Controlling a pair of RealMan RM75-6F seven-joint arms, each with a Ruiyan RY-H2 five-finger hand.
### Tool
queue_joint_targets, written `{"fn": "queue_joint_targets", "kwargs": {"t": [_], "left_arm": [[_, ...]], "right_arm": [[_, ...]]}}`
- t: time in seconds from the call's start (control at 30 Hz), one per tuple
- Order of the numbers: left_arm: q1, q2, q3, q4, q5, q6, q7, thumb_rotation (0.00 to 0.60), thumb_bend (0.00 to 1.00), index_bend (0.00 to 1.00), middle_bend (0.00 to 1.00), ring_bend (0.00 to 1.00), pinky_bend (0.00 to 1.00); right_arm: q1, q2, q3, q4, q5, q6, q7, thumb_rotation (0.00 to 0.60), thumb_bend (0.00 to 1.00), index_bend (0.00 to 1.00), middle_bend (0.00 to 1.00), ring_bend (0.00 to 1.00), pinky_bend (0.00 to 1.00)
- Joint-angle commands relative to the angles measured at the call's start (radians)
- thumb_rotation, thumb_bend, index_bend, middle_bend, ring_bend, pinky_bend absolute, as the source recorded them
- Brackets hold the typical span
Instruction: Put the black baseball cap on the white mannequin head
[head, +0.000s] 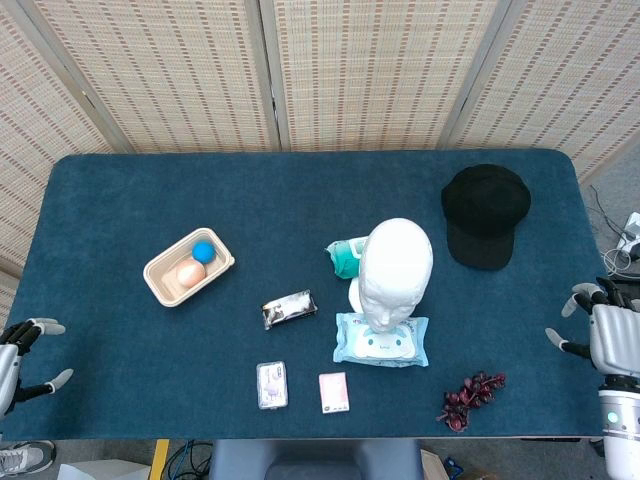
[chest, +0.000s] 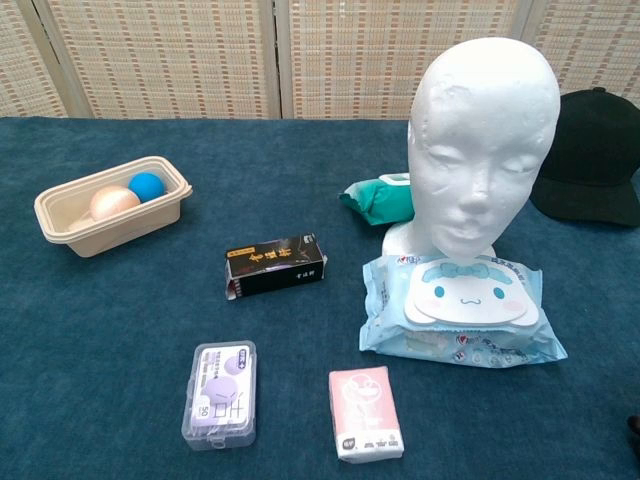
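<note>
So nearest the robot, both hands are parked just off the front corners of the table: the left hand sits at the near-left edge with its fingers spread and nothing in it, and the right hand is at the near-right edge, fingers also apart and empty. Along the front of the blue cloth there's a small clear plastic case with a purple label, and just to the right of it a pink tissue pack. Over toward the right hand lies a bunch of dark red berries. A step further back you get a black little box lying on its side, and right of that a pale blue wet wipes pack with a cartoon face on it. The white mannequin head stands upright right behind the wipes, touching or nearly touching the pack, face toward the robot, bare on top. A teal pouch pokes out from behind its left side. Off on the left half there's a beige tray holding a peach-colored ball and a blue ball. The black baseball cap is furthest back, lying flat on the table in the far-right area, just beyond and to the right of the mannequin head, well apart from both hands, brim pointing toward the robot.
</note>
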Motion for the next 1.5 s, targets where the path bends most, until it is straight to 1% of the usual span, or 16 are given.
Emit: {"fn": "queue_joint_targets", "kwargs": {"t": [0.03,0.3,0.4,0.5,0.6,0.63,0.7,0.77,0.83,0.93,1.07,1.3,1.5], "left_arm": [[0.001,0.001,0.000,0.002,0.004,0.004,-0.006,0.600,0.12,0.36,0.29,0.25,0.41],[-0.003,0.000,-0.001,0.008,-0.001,-0.008,-0.007,0.600,0.12,0.36,0.29,0.25,0.41],[-0.002,0.004,0.000,0.003,-0.003,-0.010,-0.004,0.600,0.12,0.36,0.29,0.25,0.41],[0.003,0.007,0.000,-0.002,0.003,0.002,-0.001,0.600,0.12,0.36,0.29,0.26,0.41],[0.006,0.008,0.002,-0.006,0.004,0.005,0.004,0.600,0.12,0.36,0.29,0.26,0.41],[0.006,0.007,0.002,-0.007,0.003,0.004,0.007,0.600,0.12,0.36,0.29,0.26,0.41],[0.004,0.004,0.001,-0.007,0.004,0.003,0.010,0.600,0.12,0.36,0.29,0.26,0.41],[0.001,0.001,-0.001,-0.005,0.002,-0.002,0.011,0.600,0.12,0.36,0.29,0.26,0.41],[-0.002,-0.002,-0.002,-0.002,0.002,-0.007,0.011,0.600,0.12,0.36,0.29,0.26,0.41],[-0.006,-0.004,-0.002,0.006,-0.003,-0.017,0.008,0.600,0.12,0.36,0.29,0.26,0.41],[-0.007,-0.002,-0.004,0.006,-0.006,-0.019,0.005,0.600,0.12,0.36,0.29,0.26,0.41],[-0.007,-0.001,-0.003,0.005,-0.007,-0.020,0.004,0.600,0.12,0.37,0.29,0.26,0.41],[-0.008,-0.001,-0.005,0.005,-0.008,-0.021,0.001,0.600,0.12,0.38,0.29,0.26,0.41]], "right_arm": [[0.001,-0.005,-0.003,0.003,-0.002,-0.001,-0.006,0.600,0.15,0.55,0.32,0.14,0.28],[0.016,-0.024,0.007,0.035,0.013,-0.021,0.005,0.600,0.15,0.55,0.33,0.14,0.28],[0.029,-0.048,0.019,0.074,0.012,-0.024,0.020,0.600,0.16,0.55,0.39,0.16,0.28],[0.042,-0.075,0.028,0.117,0.000,-0.019,0.036,0.600,0.15,0.55,0.46,0.21,0.30],[0.065,-0.097,0.040,0.160,-0.008,-0.032,0.050,0.600,0.10,0.57,0.53,0.26,0.38],[0.078,-0.106,0.047,0.179,-0.009,-0.040,0.047,0.600,0.07,0.58,0.56,0.29,0.41],[0.101,-0.121,0.058,0.210,-0.010,-0.054,0.043,0.600,0.04,0.61,0.61,0.33,0.46],[0.128,-0.146,0.076,0.257,-0.015,-0.061,0.047,0.600,0.02,0.66,0.66,0.38,0.51],[0.156,-0.176,0.090,0.317,-0.019,-0.070,0.059,0.600,0.00,0.72,0.74,0.46,0.59],[0.191,-0.218,0.103,0.409,-0.025,-0.091,0.088,0.600,0.00,0.75,0.81,0.53,0.65],[0.227,-0.264,0.107,0.516,-0.029,-0.119,0.114,0.600,0.00,0.78,0.84,0.57,0.68],[0.274,-0.324,0.102,0.625,-0.035,-0.155,0.107,0.600,0.00,0.78,0.85,0.57,0.68],[0.316,-0.397,0.092,0.750,-0.041,-0.191,0.110,0.600,0.00,0.78,0.85,0.57,0.68]]}}
